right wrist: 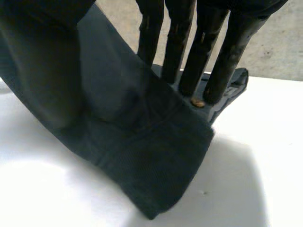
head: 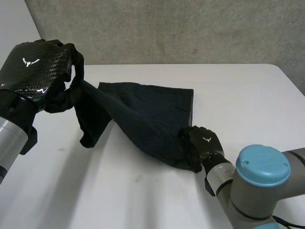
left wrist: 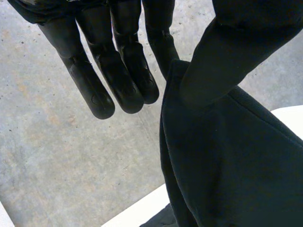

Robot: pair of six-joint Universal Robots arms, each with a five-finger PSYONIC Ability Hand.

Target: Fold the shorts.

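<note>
Aloft, left robot hand [head: 33,67] grips shorts [head: 143,114] — right robot hand [head: 206,142] too

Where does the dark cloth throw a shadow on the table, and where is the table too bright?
Head view: the lifted shorts throw a grey shadow on the table beneath their hanging part. Right wrist view: the table glares white on one side of the shorts and lies shaded on the other. Left wrist view: the shorts look almost evenly black, folds hardly lit.
</note>
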